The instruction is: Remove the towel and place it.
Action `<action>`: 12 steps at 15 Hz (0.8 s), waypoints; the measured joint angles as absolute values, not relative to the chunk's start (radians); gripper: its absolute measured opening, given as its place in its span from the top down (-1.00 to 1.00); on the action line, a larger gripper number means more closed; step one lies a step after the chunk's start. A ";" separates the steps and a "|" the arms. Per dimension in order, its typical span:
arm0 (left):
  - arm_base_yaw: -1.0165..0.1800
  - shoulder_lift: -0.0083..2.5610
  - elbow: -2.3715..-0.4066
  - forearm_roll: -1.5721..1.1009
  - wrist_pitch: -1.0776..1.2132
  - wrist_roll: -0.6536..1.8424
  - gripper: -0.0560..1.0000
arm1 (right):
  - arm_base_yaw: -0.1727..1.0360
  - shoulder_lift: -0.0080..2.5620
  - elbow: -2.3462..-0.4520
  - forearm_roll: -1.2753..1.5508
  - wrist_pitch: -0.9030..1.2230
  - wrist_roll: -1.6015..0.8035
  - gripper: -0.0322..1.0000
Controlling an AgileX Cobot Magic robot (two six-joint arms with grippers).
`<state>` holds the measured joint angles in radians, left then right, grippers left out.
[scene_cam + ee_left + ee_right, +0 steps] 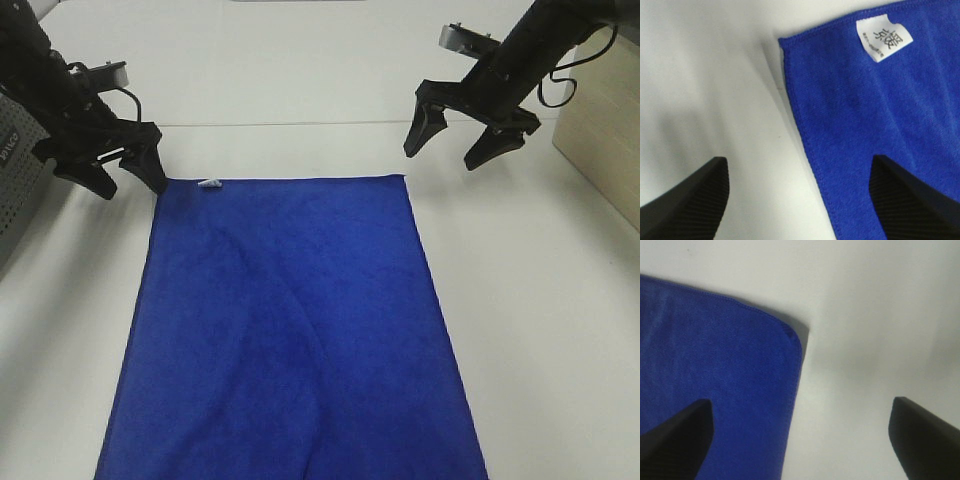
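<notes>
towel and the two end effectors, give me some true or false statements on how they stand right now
1. The towel lies spread flat on the table. True.
2. The left end effector is shut on a towel corner. False: it is open and grips nothing; in the left wrist view, one finger is over the cloth and the other over bare table.
3. The white tag sits at the corner nearest the left end effector. True.
4. The right end effector has lifted its corner of the towel. False: it is open and empty near that corner, which lies flat on the table.
</notes>
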<state>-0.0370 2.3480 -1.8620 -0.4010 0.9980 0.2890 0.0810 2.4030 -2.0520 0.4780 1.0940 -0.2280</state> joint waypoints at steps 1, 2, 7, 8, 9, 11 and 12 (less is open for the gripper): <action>-0.037 2.361 -1.870 -0.409 0.983 0.289 -0.49 | 0.081 2.423 -2.059 0.493 1.095 -0.231 -0.84; -0.037 2.374 -1.873 -0.418 0.976 0.289 -0.49 | 0.081 2.437 -2.060 0.494 1.095 -0.236 -0.84; -0.037 2.417 -1.876 -0.454 0.956 0.293 -0.49 | 0.081 2.502 -2.061 0.492 1.087 -0.247 -0.84; -0.037 2.417 -1.876 -0.454 0.950 0.296 -0.49 | 0.081 2.503 -2.064 0.492 1.087 -0.247 -0.84; -0.037 2.417 -1.876 -0.454 0.941 0.297 -0.49 | 0.081 2.507 -2.068 0.494 1.088 -0.247 -0.84; -0.037 2.417 -1.876 -0.454 0.935 0.298 -0.49 | 0.081 2.509 -2.069 0.496 1.087 -0.247 -0.84; -0.037 2.418 -1.876 -0.454 0.935 0.300 -0.49 | 0.081 2.509 -2.069 0.496 1.087 -0.247 -0.84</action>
<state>-0.0370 2.4180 -1.8760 -0.4540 0.9350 0.3000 0.0810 2.5090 -2.0690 0.4960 1.0870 -0.2470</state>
